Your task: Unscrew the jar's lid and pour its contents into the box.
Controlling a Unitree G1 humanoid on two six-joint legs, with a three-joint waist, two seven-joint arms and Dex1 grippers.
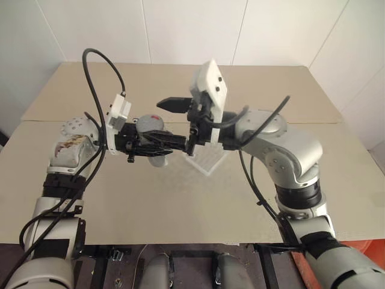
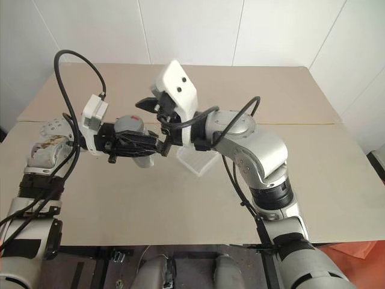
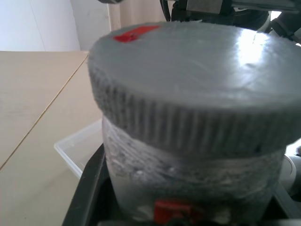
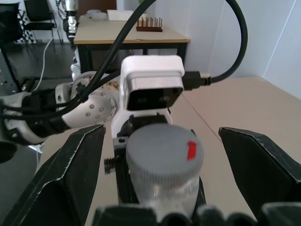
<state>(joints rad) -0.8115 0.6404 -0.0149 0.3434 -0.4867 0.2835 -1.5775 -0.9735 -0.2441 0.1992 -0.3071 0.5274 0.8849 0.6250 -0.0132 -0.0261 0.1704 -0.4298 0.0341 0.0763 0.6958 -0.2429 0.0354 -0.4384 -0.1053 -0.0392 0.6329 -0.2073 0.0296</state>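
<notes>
The left gripper clamps the jar upright, while the right gripper, fingers spread, brackets the still-seated lid without touching it.

Both head views look forward and down over the desk from above. The left wrist view sits tight against the jar; the right wrist view faces the same jar's lid from nearby.
</notes>
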